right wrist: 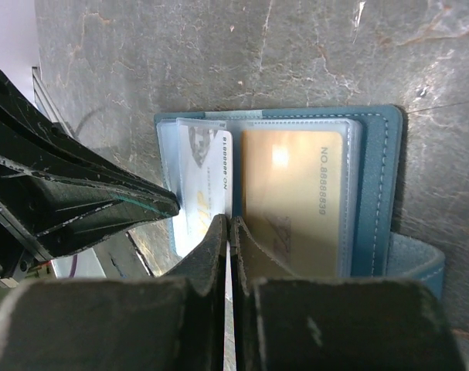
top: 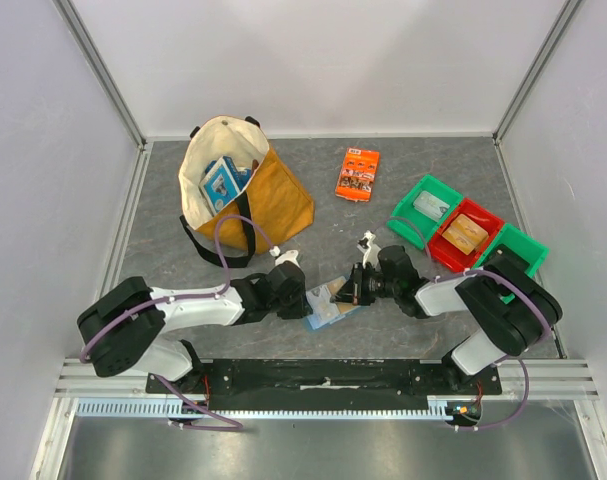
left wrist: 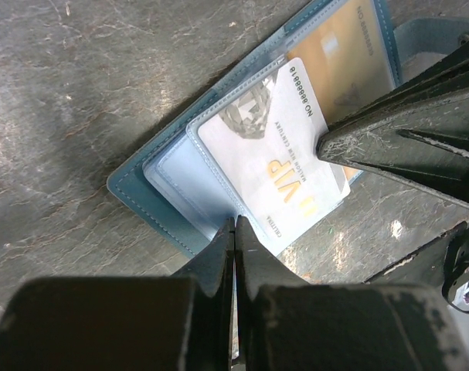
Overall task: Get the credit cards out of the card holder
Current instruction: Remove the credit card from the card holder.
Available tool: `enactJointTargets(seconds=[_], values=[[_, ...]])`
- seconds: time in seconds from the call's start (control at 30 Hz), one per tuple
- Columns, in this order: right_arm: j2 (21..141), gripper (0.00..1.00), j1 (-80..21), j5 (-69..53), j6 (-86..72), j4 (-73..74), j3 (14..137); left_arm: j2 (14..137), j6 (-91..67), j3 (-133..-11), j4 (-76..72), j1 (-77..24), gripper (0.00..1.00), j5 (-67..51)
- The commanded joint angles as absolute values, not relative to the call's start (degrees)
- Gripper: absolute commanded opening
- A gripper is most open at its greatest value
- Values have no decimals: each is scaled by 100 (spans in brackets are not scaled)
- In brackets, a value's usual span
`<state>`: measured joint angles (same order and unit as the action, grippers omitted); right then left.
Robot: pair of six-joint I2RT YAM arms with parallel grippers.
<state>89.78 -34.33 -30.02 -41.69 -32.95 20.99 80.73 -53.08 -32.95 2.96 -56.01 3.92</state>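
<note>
Low at the overhead view's centre, the flat light-blue bifold card holder is being pinned open by the fully closed left gripper and right gripper, its white plastic card and tan-gold card being kept pocketed, neither extracted yet.

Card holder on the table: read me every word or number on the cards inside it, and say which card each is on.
"VIP": white card, in gold letters.
"NO.8888", later digits unclear: gold card.
White card's own number: "NO.8888", later digits unclear; small print: too blurred to read.
</note>
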Motion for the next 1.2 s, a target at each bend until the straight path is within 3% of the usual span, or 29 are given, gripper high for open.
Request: enactJointTargets(seconds=[0.0, 0.17, 0.33, 0.47, 0.6, 0.8, 1.17], values=[[8859, 6, -3340, -2856, -4043, -3191, 2039, 8297, -5159, -3287, 817, -5590, 2, 475], [8894, 3, -3349, -3014, -3947, -3147, 2109, 7981, -5185, -3243, 608, -5590, 6, 440], [9193, 5, -3349, -3322, -3972, -3278, 2162, 7594, -5186, -3243, 159, -5598, 15, 422], [9290, 8, -3340, -3428, -3990, -3366, 2171, 7743, -5089, -3419, 53, -5590, 16, 457], [9272, 9, -3349, -3454, -3981, -3349, 2188, 7997, -5001, -3559, 26, -5581, 14, 457], [9123, 18, -3349, -3331, -3990, -3322, 2153, 8384, -5010, -3630, 18, -5590, 2, 387], [8939, 19, -3243, -3199, -4122, -3515, 2022, 8323, -5203, -3454, 325, -5590, 2, 387]])
